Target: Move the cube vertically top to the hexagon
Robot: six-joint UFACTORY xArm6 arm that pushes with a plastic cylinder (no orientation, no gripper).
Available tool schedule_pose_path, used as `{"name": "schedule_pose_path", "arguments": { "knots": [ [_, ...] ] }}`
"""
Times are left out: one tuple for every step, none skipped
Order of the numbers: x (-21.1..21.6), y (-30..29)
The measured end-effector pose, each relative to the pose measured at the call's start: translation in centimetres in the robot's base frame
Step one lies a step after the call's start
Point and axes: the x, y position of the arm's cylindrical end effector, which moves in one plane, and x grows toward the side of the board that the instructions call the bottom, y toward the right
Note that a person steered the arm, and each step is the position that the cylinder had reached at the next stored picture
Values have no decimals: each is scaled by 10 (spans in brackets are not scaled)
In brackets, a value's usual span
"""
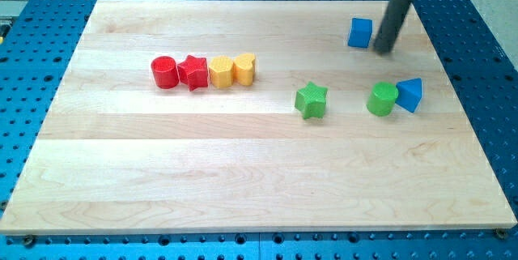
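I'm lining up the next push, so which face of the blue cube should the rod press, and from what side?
Press the blue cube on its right face, pushing toward the view's left. My tip sits just right of it, and the yellow hexagon lies far left.

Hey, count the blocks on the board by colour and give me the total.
Red: 2, cylinder and star
Yellow: 2, hexagon and heart
Green: 2, star and cylinder
Blue: 2, cube and wedge
Total: 8

My tip sits just right of the cube.
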Motion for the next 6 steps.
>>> {"name": "schedule_pose_path", "arguments": {
  "knots": [
    [-10,-19],
    [-25,-23],
    [-39,-95],
    [-46,-115],
    [-48,-48],
    [-74,-32]
  ]
}}
